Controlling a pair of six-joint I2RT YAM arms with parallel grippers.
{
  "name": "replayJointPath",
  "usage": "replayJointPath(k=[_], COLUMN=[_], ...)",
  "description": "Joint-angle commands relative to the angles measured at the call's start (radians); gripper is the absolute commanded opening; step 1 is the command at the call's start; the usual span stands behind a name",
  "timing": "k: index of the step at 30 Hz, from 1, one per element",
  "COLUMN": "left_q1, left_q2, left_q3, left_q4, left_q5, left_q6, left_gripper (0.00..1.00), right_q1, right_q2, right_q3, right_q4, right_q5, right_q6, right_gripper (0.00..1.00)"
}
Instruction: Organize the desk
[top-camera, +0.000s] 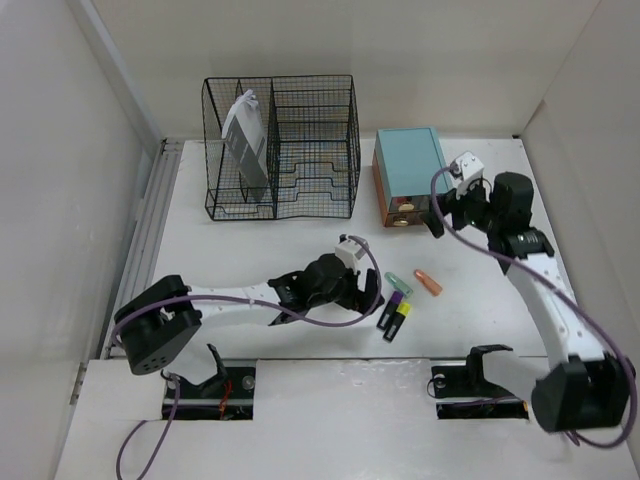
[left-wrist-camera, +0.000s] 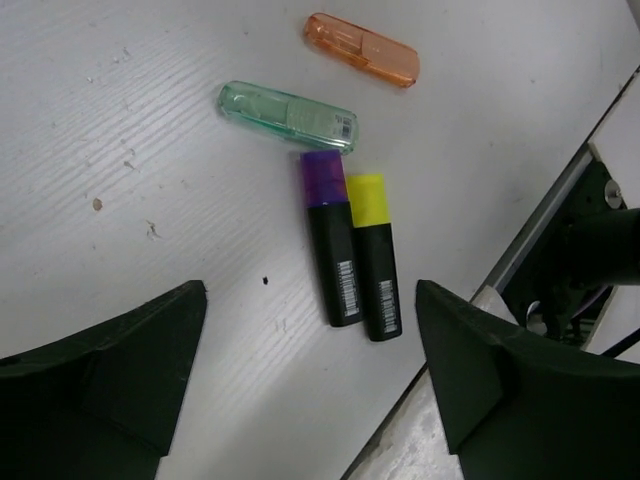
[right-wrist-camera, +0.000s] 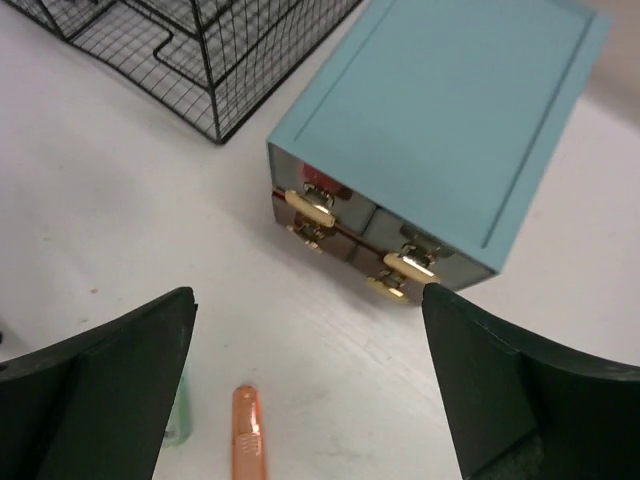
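Observation:
The white desk (top-camera: 250, 250) holds a purple-capped highlighter (top-camera: 388, 308) and a yellow-capped highlighter (top-camera: 399, 320) side by side. A clear green stick (top-camera: 399, 283) and an orange stick (top-camera: 428, 283) lie just beyond them. My left gripper (top-camera: 364, 292) is open and empty just left of them. In the left wrist view the gripper (left-wrist-camera: 310, 296) is low over the desk (left-wrist-camera: 150, 150), with the purple (left-wrist-camera: 330, 240) and yellow (left-wrist-camera: 372, 255) highlighters ahead between its jaws. My right gripper (top-camera: 438, 218) is open and empty, in front of the teal drawer box (top-camera: 408, 172).
A black wire-mesh rack (top-camera: 300, 150) at the back holds a grey-white item (top-camera: 246, 135). The teal box (right-wrist-camera: 450, 110) has four brass-handled drawers (right-wrist-camera: 360, 240), shut. A grey rail (top-camera: 150, 220) runs along the left edge. Two cut-outs (top-camera: 215, 385) (top-camera: 475, 385) lie at the near edge.

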Motion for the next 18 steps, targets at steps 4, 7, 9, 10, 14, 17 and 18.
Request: replayJointPath(k=[4, 7, 9, 10, 14, 17, 18], left_q1=[-0.013, -0.013, -0.013, -0.013, -0.013, -0.013, -0.013], left_q2=[-0.073, -0.184, -0.266, -0.31, -0.589, -0.715, -0.79], left_q3=[0.036, 0.006, -0.009, -0.028, -0.077, -0.121, -0.134], left_q4=[0.092, 0.082, 0.047, 0.03, -0.103, -0.165, -0.2], left_q5=[0.01, 0.01, -0.018, -0.018, -0.093, -0.144, -0.144], left_q6=[0.004, -0.005, -0.014, -0.024, -0.042, -0.068, -0.086], left_gripper=[0.49, 0.43, 0.46, 0.51, 0.74, 0.77, 0.77], right_q1=[0.034, 0.034, 0.071, 0.071, 0.082, 0.082, 0.082], right_q2=[-0.117, -0.006, 0.047, 0.048, 0.049, 0.077, 0.093], right_q3=[-0.025, 0.038, 0.048, 0.037, -0.047, -0.067, -0.067], right_q4=[0.066, -0.076, -0.085, -0.064, 0.062, 0.106, 0.107], right_q5=[0.17, -0.02, -0.019, -0.019, -0.043, -0.1, -0.114], right_q6=[-0.069, -0.043, -0.003, 0.014, 0.156, 0.256, 0.3], right_gripper=[1.0, 0.73, 0.5, 0.47, 0.43, 0.43, 0.43])
